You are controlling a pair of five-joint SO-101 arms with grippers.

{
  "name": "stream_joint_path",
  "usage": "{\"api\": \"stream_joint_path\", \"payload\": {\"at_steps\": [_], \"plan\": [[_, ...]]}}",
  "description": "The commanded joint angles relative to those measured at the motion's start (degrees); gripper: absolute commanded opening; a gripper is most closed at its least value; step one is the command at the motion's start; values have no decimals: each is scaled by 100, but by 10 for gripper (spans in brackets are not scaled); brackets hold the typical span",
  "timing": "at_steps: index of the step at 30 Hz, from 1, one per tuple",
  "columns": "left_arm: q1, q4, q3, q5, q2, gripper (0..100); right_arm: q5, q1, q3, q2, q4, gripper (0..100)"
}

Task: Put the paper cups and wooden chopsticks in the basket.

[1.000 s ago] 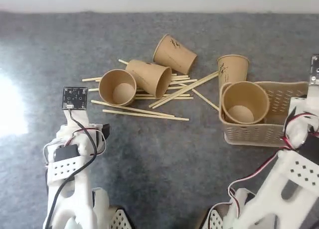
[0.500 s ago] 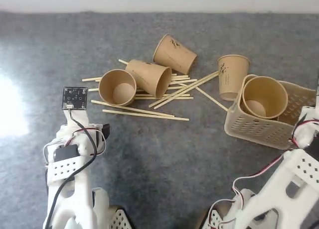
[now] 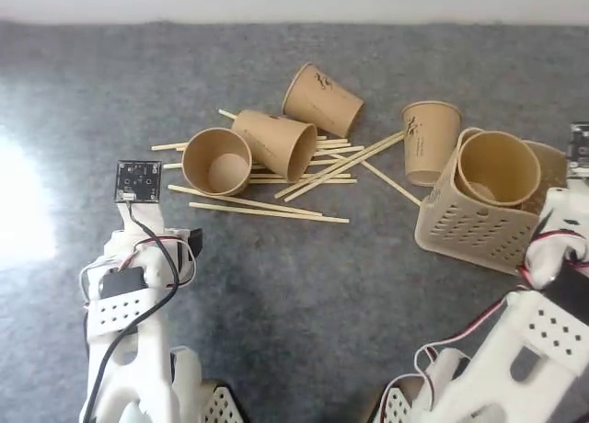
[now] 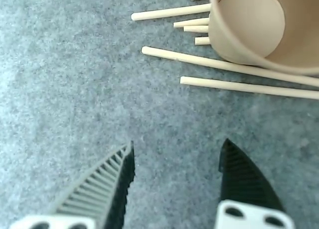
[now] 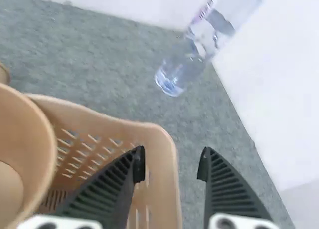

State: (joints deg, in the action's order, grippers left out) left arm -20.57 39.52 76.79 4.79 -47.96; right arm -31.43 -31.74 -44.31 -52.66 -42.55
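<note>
While the right gripper (image 5: 171,162) is sitting astride one wall of the basket (image 3: 465,230), its jaws are standing apart, with a strip of carpet showing between the outer one and the rim, so it is straddling the wall rather than pinching it. The basket is leaning tipped on the grey carpet (image 3: 304,294), holding one paper cup (image 3: 497,168), and a fallen cup (image 3: 430,138) is lying just beside it. The left gripper (image 4: 178,154) is hovering released over bare carpet. Just ahead of its tips the nearest chopsticks (image 4: 239,84) are lying, and beyond them an upright cup (image 4: 259,30) is showing its mouth. Those sticks are running roughly along the line from one fingertip to the other, so a wrist turn is probably needed before closing across one. The left arm is clearly nearer the pile, where a second fallen cup (image 3: 276,142) and a third fallen cup (image 3: 322,98) are resting farther back. Open carpet is lying between pile and basket, giving room to carry things across.
</note>
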Motion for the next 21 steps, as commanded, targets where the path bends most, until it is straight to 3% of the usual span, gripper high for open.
{"api": "stream_joint_path", "payload": {"at_steps": [1, 5, 13, 21], "plan": [[-9, -123, -40, -70, -35, 261, -70, 242, 141, -224, -48, 168], [0, -378, 66, -70, -35, 261, -44, 409, 580, -251, -857, 158], [26, -545, 171, -79, -53, 261, -193, 822, 2971, -180, -4171, 158], [26, -545, 180, -70, -53, 261, -2409, 840, 3156, -171, -5235, 157]]}}
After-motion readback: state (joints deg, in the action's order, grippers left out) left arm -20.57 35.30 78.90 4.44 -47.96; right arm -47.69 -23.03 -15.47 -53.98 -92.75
